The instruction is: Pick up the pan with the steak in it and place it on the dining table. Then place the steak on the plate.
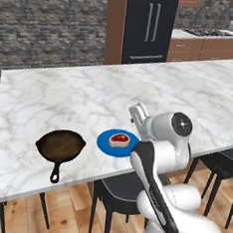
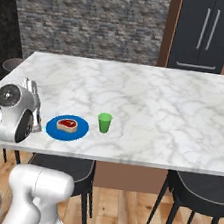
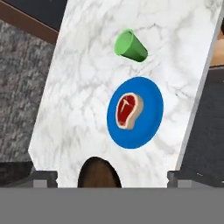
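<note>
Both steps look done: pan on the table, steak on the plate.

You have the cast-iron pan (image 1: 61, 146) sitting empty on the marble dining table (image 1: 90, 94), handle pointing toward the near edge, and the steak (image 1: 119, 139) lying flat in the middle of the blue plate (image 1: 106, 143) just beside it. Your tool (image 3: 112, 181) hangs above the table with nothing in it; its tips stand wide apart at the hand view's bottom corners. Judging from this, all that remains is to lift clear. Mind that pan and plate both sit close to the near edge, and a green cup (image 2: 104, 122) stands just to the right of the plate. The broad tabletop beyond gives you open room.
</note>
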Robot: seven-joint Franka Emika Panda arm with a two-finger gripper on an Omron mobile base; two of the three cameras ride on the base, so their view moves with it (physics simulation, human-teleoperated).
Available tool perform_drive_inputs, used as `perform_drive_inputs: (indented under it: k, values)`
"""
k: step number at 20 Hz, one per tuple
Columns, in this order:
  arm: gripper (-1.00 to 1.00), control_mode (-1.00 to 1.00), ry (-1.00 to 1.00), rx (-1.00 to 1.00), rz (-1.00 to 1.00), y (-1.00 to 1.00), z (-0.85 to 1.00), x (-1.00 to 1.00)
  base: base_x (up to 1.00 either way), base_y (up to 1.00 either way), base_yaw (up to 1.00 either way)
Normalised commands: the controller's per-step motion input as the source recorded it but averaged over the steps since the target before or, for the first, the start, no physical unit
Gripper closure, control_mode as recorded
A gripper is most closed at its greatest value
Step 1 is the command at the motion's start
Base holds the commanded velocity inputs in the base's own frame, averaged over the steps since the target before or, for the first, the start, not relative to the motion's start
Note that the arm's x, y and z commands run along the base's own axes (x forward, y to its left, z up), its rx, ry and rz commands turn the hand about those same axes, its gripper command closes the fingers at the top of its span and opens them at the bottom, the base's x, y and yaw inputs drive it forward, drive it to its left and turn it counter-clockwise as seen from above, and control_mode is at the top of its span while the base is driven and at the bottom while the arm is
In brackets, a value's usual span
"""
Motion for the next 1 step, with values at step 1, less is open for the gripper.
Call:
perform_drive_inputs:
  k: [1]
  values:
    - [-1.00,-1.00,-0.05,0.06,0.07,0.14,0.49,-0.76,0.00,0.00,0.00]
